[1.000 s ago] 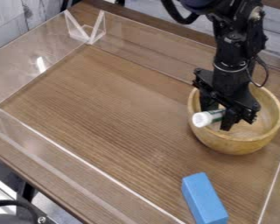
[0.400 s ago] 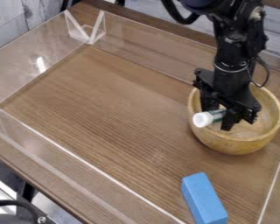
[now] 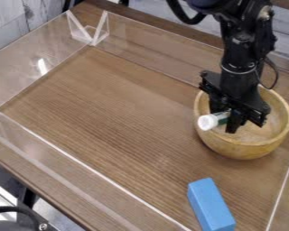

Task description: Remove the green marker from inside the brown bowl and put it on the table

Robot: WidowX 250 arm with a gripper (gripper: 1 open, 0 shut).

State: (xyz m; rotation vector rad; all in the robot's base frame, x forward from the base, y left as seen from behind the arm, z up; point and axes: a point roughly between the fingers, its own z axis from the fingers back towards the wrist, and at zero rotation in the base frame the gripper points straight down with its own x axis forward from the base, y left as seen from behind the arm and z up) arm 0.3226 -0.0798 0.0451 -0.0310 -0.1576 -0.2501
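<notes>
The brown bowl (image 3: 270, 137) sits at the right side of the table (image 3: 111, 99). Inside it lies the green marker (image 3: 209, 122); its white cap end and a piece of its green barrel show, poking out to the left over the bowl's near-left rim. The black gripper (image 3: 235, 118) reaches straight down into the bowl, with its fingers closed around the marker's barrel, which they partly hide. The marker looks raised slightly at the rim.
A blue rectangular block (image 3: 209, 205) lies on the table in front of the bowl, near the front edge. Low clear acrylic walls (image 3: 39, 65) edge the table, with a folded corner piece at the back left. The arm rises toward the top right.
The gripper has closed on the marker. The marker's white end has shifted slightly up and left; the arm barely moved.
</notes>
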